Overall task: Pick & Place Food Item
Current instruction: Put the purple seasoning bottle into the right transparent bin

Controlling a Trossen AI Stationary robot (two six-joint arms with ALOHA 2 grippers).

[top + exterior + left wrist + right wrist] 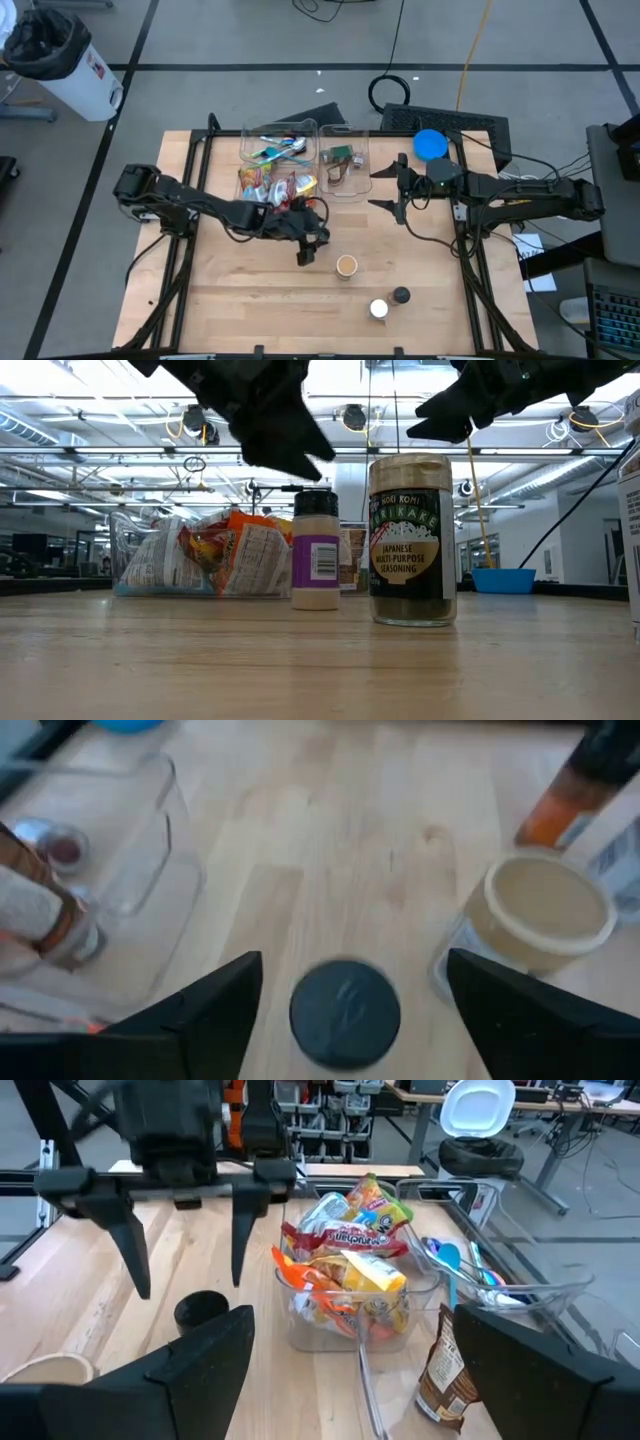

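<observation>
A small spice jar with a black lid [345, 1013] and a purple label [315, 550] stands upright on its base on the wooden table [250, 290]. My left gripper [306, 254] hovers open just above it. Its fingers [215, 1010] stand on either side of the lid without touching it, as the right wrist view also shows [200, 1310]. Beside the small jar stands a larger seasoning jar with a tan lid [347, 265] [412, 540]. My right gripper [385, 188] waits open, high over the table's far right part.
At the table's far side stand clear bins: one with snack packets [275, 185], one with utensils [282, 147], one with a brown pouch [343, 160]. Two small jars [378, 309] [401, 295] stand near the front edge. A blue bowl stands behind the right arm.
</observation>
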